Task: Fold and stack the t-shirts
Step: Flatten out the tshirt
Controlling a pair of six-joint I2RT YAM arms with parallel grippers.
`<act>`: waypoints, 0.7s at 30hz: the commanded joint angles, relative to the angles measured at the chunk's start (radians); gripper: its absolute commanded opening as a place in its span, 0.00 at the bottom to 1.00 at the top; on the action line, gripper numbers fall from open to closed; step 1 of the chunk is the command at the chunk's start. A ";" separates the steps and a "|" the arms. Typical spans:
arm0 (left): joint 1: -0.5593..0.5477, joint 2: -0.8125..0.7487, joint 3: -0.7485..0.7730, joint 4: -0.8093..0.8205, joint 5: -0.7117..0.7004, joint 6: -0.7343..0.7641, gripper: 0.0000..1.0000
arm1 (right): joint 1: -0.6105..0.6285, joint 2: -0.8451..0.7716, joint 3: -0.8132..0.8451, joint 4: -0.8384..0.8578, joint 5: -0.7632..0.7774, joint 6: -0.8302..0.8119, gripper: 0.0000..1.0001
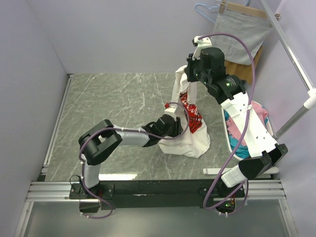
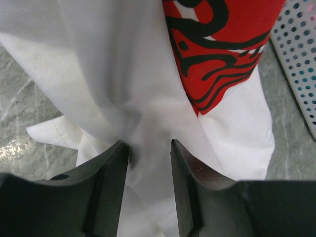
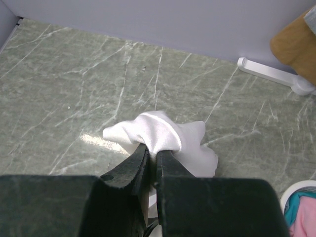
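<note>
I hold t-shirt [image 1: 193, 142] hanging from right gripper [image 3: 152, 151].
Right clenched on a white fold at its tips; left gripper [image 2: 150, 147] parted, cloth between its fingers, red print [image 2: 222, 44] just ahead.

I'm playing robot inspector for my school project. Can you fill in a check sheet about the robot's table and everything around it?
Surface: grey marbled table, some light glare.
Job's things: one white t-shirt with red print, unfolded, hanging from above, bottom bunched on the table.
Clutter: white holed basket of coloured clothes at the right.
Grippers: right gripper shut on the shirt's top, raised; left gripper open, a lower fold between its jaws.
Cables: purple cables loop along both arms.
Surroundings: pale walls; grey cloth and mustard-brown cloth hang on a rack.
</note>
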 commanded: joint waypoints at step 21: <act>0.025 -0.406 0.058 -0.345 -0.214 0.103 0.01 | -0.006 -0.262 -0.176 0.010 0.034 0.053 0.00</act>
